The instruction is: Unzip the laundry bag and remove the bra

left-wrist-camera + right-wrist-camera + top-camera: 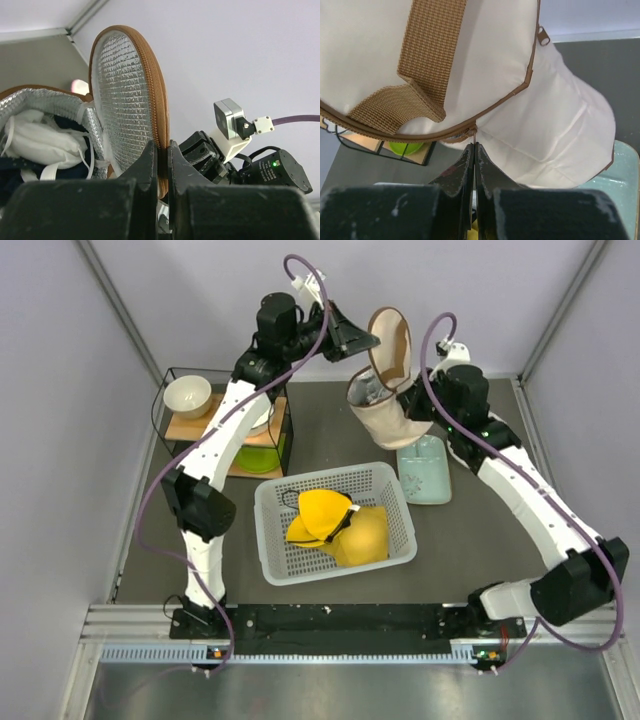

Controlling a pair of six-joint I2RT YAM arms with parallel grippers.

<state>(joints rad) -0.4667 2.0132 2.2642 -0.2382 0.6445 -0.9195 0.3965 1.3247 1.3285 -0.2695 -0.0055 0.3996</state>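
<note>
Shows a cream laundry bag [385, 420] lifted at the back of the table, already unzipped, round lid [125, 100] standing open. Inside, a white bra lying on a dark blue cloth. Left gripper [161, 150] clamped on the lid's brown rim; right gripper [474, 150] pinched shut on the bag's brown edging. May sag or fall shut on release of either pinch; may also yield the cloth rather than the bra, given the overlap.

The dark grey table [330, 440] carries a white lattice basket [263, 530] in the near middle, a pale green tray [425, 480] just past the basket's far right corner, and a black wire rack [186, 428] at the far left. The cream laundry bag [390, 420] is held tilted at the far middle beside the tray; whether it touches the table is unclear.
</note>
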